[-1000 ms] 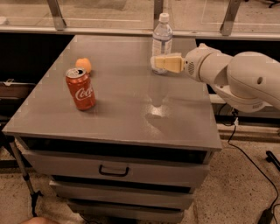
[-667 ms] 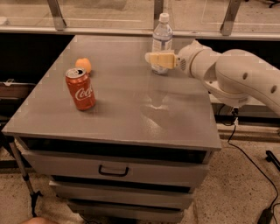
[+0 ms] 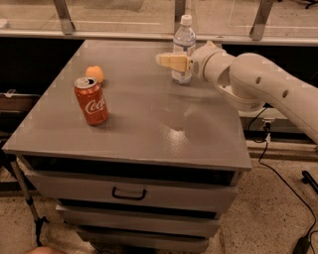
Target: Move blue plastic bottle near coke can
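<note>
The blue plastic bottle [image 3: 183,42] stands upright at the back of the grey cabinet top [image 3: 134,124], right of centre; it is clear with a white cap. The coke can [image 3: 91,100] stands upright at the left front part of the top, red with white script. My gripper [image 3: 168,60] reaches in from the right on a white arm [image 3: 258,84] and points left, just in front of the bottle's lower half, overlapping it in the view. The gripper is far to the right of the can.
A small orange fruit [image 3: 94,74] lies just behind the can. The cabinet has drawers [image 3: 129,191] below its front edge. A glass railing with metal posts [image 3: 63,15] runs behind the cabinet. Cables [image 3: 278,173] lie on the floor at right.
My gripper and arm have moved left and back across the top, staying in front of the bottle's lower half. The bottle, can and orange have not moved.
</note>
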You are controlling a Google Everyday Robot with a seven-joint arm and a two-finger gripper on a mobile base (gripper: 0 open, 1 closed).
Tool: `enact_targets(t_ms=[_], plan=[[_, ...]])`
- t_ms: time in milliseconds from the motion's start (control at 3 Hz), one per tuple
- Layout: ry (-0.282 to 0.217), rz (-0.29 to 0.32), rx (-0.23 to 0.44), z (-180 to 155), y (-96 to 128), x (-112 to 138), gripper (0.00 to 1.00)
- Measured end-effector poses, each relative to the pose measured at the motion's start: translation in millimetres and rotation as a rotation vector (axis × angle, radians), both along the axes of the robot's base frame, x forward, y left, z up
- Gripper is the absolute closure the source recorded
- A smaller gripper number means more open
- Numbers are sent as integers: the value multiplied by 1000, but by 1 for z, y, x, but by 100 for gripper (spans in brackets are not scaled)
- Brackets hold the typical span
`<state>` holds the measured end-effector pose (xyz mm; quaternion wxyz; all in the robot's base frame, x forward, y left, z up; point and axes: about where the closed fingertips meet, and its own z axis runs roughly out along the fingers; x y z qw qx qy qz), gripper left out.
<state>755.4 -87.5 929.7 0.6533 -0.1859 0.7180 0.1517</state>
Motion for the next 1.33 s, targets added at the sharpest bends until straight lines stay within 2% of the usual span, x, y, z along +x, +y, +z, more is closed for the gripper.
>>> enact_targets(t_ms=[333,1000,1333], plan=[[-18,29,10,-2,8,12,16],[-41,83,19,-2,15,17,62],[-43,113,67,16,12,0,88]])
